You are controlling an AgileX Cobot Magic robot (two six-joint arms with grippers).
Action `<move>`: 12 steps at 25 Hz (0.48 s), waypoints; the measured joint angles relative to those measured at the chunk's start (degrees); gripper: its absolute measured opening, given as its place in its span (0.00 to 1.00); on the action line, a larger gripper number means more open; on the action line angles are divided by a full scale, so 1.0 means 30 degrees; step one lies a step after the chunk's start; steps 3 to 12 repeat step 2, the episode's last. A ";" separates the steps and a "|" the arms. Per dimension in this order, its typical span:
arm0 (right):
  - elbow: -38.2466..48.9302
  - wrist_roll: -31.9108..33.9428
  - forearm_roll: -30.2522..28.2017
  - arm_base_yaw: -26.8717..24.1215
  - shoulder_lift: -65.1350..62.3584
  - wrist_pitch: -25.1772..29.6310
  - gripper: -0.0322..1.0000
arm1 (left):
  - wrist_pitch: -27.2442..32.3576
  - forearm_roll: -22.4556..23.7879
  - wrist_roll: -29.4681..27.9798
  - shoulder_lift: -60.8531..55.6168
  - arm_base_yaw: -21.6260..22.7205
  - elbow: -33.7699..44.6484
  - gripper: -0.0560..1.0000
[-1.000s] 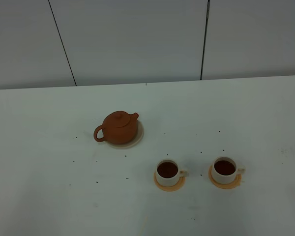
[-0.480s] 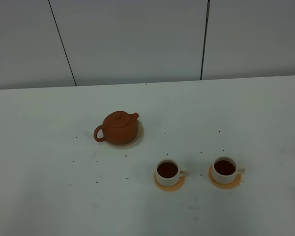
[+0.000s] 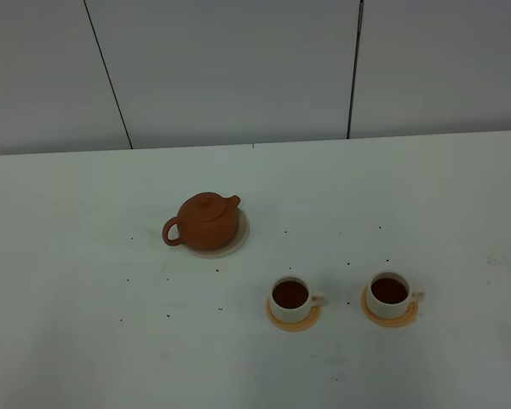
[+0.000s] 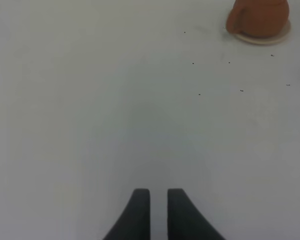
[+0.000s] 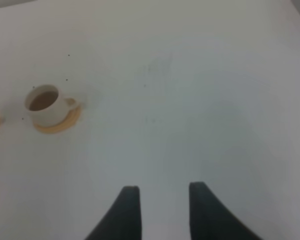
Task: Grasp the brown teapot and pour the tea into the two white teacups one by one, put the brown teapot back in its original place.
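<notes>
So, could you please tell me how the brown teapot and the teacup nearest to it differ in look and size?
The brown teapot is reddish-brown clay, while the near teacup is cream-white. The teapot is clearly larger and squat, with a knobbed lid; the teacup is small and open-topped, showing dark tea inside. The teapot sits on a pale cream coaster, whereas the teacup rests on an orange saucer. Both stand upright on the white table, each with a side handle.
</notes>
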 joint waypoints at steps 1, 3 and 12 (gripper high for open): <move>0.0000 0.0000 0.0000 0.0000 0.0000 0.0000 0.26 | 0.0000 0.0000 0.0000 0.0000 0.0000 0.0000 0.20; 0.0000 0.0000 0.0000 0.0000 0.0000 0.0000 0.26 | 0.0000 0.0000 0.0000 0.0000 0.0000 0.0000 0.20; 0.0000 0.0000 0.0000 0.0000 0.0000 0.0000 0.26 | 0.0000 0.0000 0.0000 0.0000 0.0000 0.0000 0.20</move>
